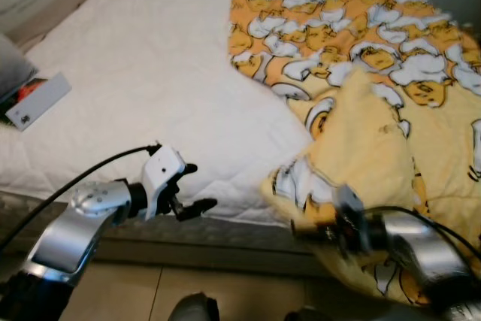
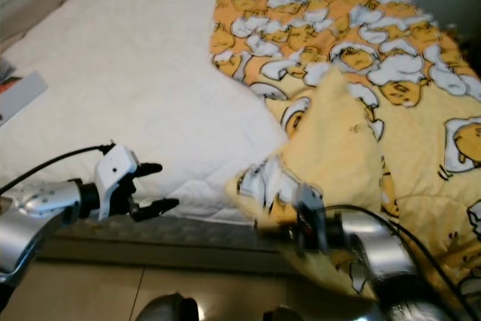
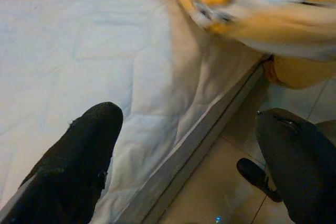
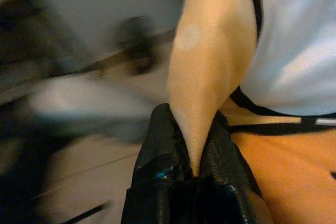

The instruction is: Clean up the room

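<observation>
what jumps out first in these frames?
The yellow cartoon-print blanket, bunched over the right half of the bed, with the bare white mattress beside it. The right gripper is pinched shut on the blanket's edge at the bed's near side, while the left gripper hovers open over the mattress's front edge.

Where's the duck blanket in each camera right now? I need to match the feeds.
Left eye: blanket covers the bed's right half, folded corner at the near edge.
Right eye: same place, blanket on the right half.
Left wrist: blanket bunched beyond the open left tool.
Right wrist: a yellow fold pinched in the right tool.
Shared landmark: the white mattress meeting the blanket's edge.
</observation>
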Tool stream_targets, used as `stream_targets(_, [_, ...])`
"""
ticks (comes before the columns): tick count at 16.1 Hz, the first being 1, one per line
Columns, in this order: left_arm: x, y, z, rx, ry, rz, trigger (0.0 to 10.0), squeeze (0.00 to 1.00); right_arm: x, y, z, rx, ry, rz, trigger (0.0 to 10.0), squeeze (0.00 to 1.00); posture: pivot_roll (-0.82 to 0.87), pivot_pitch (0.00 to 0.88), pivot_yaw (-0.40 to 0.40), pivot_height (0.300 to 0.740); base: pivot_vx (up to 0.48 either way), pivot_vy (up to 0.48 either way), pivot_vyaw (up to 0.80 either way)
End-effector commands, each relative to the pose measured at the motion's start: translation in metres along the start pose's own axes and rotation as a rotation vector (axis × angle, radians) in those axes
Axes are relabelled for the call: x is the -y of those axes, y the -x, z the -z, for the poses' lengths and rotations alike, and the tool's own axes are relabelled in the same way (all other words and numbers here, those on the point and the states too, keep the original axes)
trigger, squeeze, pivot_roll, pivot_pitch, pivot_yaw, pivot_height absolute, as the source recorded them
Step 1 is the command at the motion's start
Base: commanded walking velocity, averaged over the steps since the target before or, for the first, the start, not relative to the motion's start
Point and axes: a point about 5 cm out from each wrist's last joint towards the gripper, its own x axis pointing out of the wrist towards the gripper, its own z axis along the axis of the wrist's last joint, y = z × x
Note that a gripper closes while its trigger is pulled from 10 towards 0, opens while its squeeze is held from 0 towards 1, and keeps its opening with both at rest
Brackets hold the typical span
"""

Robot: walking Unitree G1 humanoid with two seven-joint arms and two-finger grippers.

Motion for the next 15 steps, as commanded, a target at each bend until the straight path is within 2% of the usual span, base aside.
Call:
stream_targets(1, [-0.001,0.000,-0.002,-0.002,-0.023,0.004,10.0,0.90,-0.015,-0.002,-0.008,-0.015,0.002,-0.162,0.0,0.00,0.01,0.015,0.055,0.740,0.000,0.000,0.00])
stream_targets(2, [0.000,-0.002,-0.002,0.000,-0.026,0.011,10.0,0.90,-0.010,0.000,0.007,-0.128,0.032,-0.093,0.3,0.00,0.01,0.015,0.058,0.740,0.000,0.000,0.00])
stream_targets(3, [0.000,-0.004,-0.003,0.001,-0.030,0.016,10.0,0.90,0.004,0.000,0.018,-0.197,0.074,0.040,9.4,0.00,0.01,0.012,0.058,0.740,0.000,0.000,0.00])
stream_targets(4, [0.000,-0.005,-0.003,0.002,-0.034,0.017,10.0,0.90,0.013,-0.001,0.017,-0.198,0.095,0.143,10.0,0.00,0.01,0.010,0.058,0.740,0.000,0.000,0.00])
stream_targets(5, [-0.002,-0.005,-0.003,0.004,-0.038,0.017,10.0,0.90,0.018,-0.005,0.011,-0.176,0.050,0.244,10.0,0.00,0.01,0.012,0.057,0.740,0.000,0.000,0.00])
stream_targets(6, [-0.003,-0.005,-0.003,0.002,-0.040,0.015,10.0,0.90,0.018,-0.006,0.009,-0.184,0.065,0.261,10.0,0.10,0.01,0.010,0.056,0.740,0.000,0.000,0.00])
stream_targets(7, [-0.003,-0.006,-0.002,0.001,-0.043,0.013,10.0,0.89,0.019,-0.007,0.008,-0.201,0.069,0.293,10.0,1.00,0.01,0.007,0.054,0.740,0.000,0.000,0.00])
stream_targets(11, [-0.003,-0.007,-0.001,0.000,-0.043,0.011,10.0,0.89,0.021,-0.011,0.003,-0.170,0.076,0.280,10.0,1.00,0.01,0.003,0.053,0.740,0.000,0.000,0.00])
stream_targets(13, [-0.003,-0.007,0.001,-0.001,-0.043,0.010,10.0,0.88,0.006,-0.011,0.001,-0.184,0.081,0.150,10.0,1.00,0.01,0.000,0.051,0.740,0.000,0.000,0.00])
stream_targets(15, [-0.004,-0.008,0.001,-0.002,-0.043,0.008,10.0,0.89,-0.002,-0.011,0.000,-0.193,0.082,0.085,10.0,1.00,0.01,0.000,0.052,0.740,0.000,0.000,0.00])
